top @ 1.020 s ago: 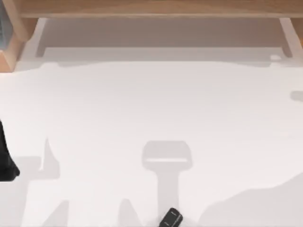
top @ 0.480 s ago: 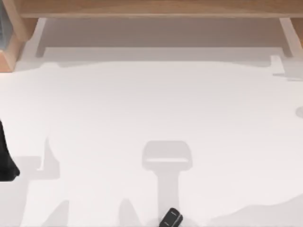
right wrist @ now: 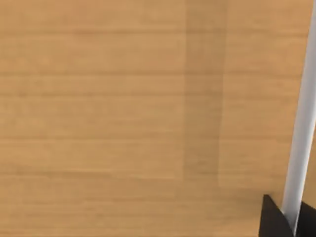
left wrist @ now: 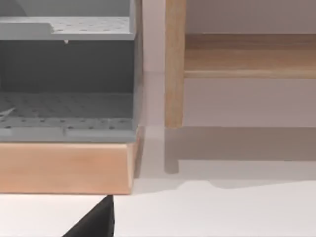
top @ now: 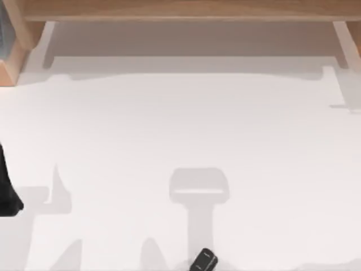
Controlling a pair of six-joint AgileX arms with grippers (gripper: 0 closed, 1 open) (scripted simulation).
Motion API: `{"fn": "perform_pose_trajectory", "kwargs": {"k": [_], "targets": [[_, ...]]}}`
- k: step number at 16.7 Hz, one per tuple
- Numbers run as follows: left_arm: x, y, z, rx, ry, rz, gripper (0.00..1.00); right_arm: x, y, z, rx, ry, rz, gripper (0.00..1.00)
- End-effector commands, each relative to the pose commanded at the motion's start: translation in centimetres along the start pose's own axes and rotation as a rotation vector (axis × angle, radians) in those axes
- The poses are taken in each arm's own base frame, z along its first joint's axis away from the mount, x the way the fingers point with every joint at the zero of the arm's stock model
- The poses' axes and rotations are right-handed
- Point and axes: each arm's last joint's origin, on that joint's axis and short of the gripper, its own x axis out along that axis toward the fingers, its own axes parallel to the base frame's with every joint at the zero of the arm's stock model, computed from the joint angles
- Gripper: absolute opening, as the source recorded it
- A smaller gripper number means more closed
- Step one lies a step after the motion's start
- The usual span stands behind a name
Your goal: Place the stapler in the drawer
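The stapler (top: 203, 261), small, black and oblong, lies alone on the white table (top: 180, 130) at the middle of its front edge. My left arm (top: 7, 192) is a black shape parked at the table's left edge, far from the stapler. A black part of my left gripper (left wrist: 94, 223) shows in the left wrist view. In the right wrist view a black part of my right gripper (right wrist: 274, 220) sits close against a wooden panel (right wrist: 108, 108) with a pale bar (right wrist: 302, 143). I cannot tell whether that panel is the drawer front.
A long wooden shelf (top: 180, 10) on two legs spans the back of the table. A grey open-fronted unit (left wrist: 66, 84) on a wooden base (left wrist: 64, 168) stands at the back left, beside a shelf leg (left wrist: 174, 64).
The shadow at the table's front right has shrunk toward the front edge, and the one at the back right has grown toward the front. The stapler and my left arm have not moved.
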Motion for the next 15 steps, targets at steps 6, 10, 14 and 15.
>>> {"fn": "perform_pose_trajectory", "kwargs": {"k": [6,10,14,15], "targets": [[0.0,0.0,0.0,0.000,0.000,0.000,1.00,-2.1,-0.4,0.0,-0.012,-0.004,-0.017,0.00],[0.0,0.0,0.0,0.000,0.000,0.000,1.00,-2.9,-0.3,0.0,-0.014,-0.006,-0.019,0.00],[0.0,0.0,0.0,0.000,0.000,0.000,1.00,-6.3,-0.2,-0.1,-0.010,-0.008,-0.016,0.00],[0.0,0.0,0.0,0.000,0.000,0.000,1.00,-7.0,-0.2,0.0,-0.011,-0.008,-0.016,0.00]]}}
